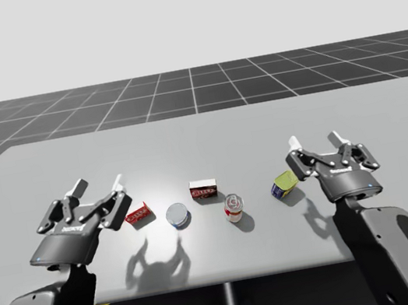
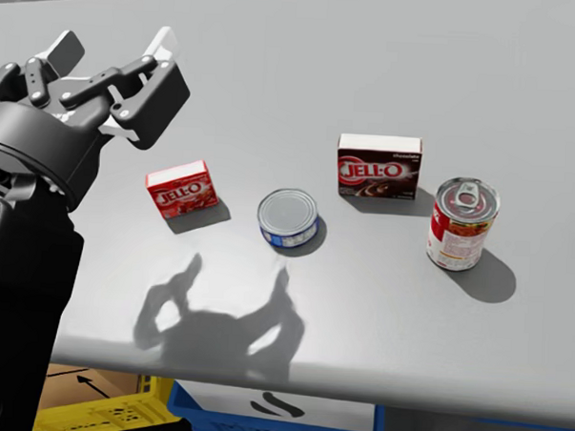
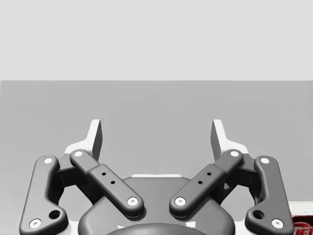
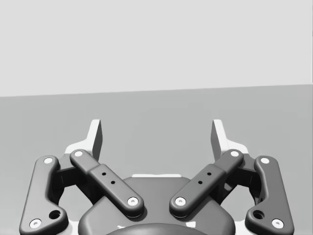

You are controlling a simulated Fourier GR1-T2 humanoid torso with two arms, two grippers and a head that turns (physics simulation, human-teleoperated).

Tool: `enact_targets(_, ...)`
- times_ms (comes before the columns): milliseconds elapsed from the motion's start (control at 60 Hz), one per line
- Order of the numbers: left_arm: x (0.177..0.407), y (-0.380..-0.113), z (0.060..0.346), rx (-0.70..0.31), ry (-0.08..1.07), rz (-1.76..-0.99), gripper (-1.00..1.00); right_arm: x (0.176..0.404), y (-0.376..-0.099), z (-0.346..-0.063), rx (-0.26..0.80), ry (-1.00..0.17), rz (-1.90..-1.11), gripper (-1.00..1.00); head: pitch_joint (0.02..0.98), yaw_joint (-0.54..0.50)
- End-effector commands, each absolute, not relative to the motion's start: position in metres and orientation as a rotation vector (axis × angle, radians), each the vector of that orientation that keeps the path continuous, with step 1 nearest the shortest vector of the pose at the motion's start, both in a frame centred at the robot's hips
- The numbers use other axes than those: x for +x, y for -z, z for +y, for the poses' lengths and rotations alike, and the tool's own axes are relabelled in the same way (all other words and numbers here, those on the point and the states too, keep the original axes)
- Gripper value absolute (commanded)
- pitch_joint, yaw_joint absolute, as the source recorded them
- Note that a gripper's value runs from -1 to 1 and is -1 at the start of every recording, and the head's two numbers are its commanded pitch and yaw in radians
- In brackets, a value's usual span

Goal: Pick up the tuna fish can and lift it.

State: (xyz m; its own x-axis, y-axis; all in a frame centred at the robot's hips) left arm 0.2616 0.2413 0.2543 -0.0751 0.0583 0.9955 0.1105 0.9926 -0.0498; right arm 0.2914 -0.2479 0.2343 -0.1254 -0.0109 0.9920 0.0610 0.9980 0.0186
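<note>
Tuna can: you've got the low round tuna can (image 1: 177, 215) (image 2: 288, 216), blue side w/ bare metal top, flat on the table (image 1: 201, 137) near its front edge. Nothing is touching it.
Neighbours: the tuna can sits btw the red box (image 1: 137, 213) (image 2: 182, 189) on its left and the brown box (image 1: 203, 190) (image 2: 378, 167), which is back and to its right. You can see gaps on both sides.
L gripper: the L gripper (image 1: 99, 185) (image 2: 114, 44) (image 3: 156, 132) has its fingers spread wide w/ nothing btw them. It hovers above the table, just left of the red box and apart from the tuna can. In the L wrist view a corner of the brown box (image 3: 301, 223) shows beside one finger's linkage.
Shadow: the L gripper's shadow (image 2: 226, 318) falls on the table in front of the tuna can.
R gripper: the R gripper (image 1: 314, 140) (image 4: 156, 132) is also spread wide and holds nothing. It's well apart from the tuna can.
Tall can: the red-and-white can (image 1: 233, 207) (image 2: 463, 223) stands upright, right of the tuna can.
Yellow box: the yellow box (image 1: 283, 184) is just beside the R gripper. You can't tell if they touch.
</note>
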Motion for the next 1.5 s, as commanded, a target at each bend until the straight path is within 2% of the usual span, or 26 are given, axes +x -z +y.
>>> enact_targets(17, 0.233, -0.257, 0.227, -0.162, 0.102, -1.564, -1.00, 0.292, -0.231, -0.246, -0.043, 0.058, -1.688, -1.00, 0.899, 0.20)
enact_targets(67, 0.220, -0.255, 0.220, -0.190, 0.063, -1.521, -1.00, 0.292, -0.231, -0.246, -0.044, 0.057, -1.689, -1.00, 0.900, 0.20)
enact_targets(150, 0.205, -0.246, 0.216, -0.195, 0.139, -1.528, -1.00, 0.294, -0.231, -0.248, -0.042, 0.060, -1.690, -1.00, 0.897, 0.20)
enact_targets(283, 0.186, -0.231, 0.210, -0.211, 0.193, -1.474, -1.00, 0.294, -0.231, -0.248, -0.043, 0.058, -1.690, -1.00, 0.896, 0.20)
enact_targets(433, 0.173, -0.203, 0.201, -0.236, 0.223, -1.392, -1.00, 0.295, -0.231, -0.249, -0.041, 0.057, -1.689, -1.00, 0.897, 0.21)
enact_targets(583, 0.171, -0.174, 0.195, -0.245, 0.228, -1.338, -1.00, 0.295, -0.231, -0.249, -0.045, 0.055, -1.692, -1.00, 0.898, 0.21)
enact_targets(867, 0.195, -0.141, 0.180, -0.232, 0.242, -1.289, -1.00, 0.296, -0.231, -0.249, -0.047, 0.053, -1.696, -1.00, 0.894, 0.22)
enact_targets(1183, 0.224, -0.135, 0.160, -0.187, 0.268, -1.280, -1.00, 0.295, -0.233, -0.249, -0.041, 0.056, -1.704, -1.00, 0.898, 0.21)
enact_targets(1500, 0.252, -0.124, 0.154, -0.169, 0.239, -1.258, -1.00, 0.295, -0.233, -0.250, -0.039, 0.058, -1.709, -1.00, 0.898, 0.21)
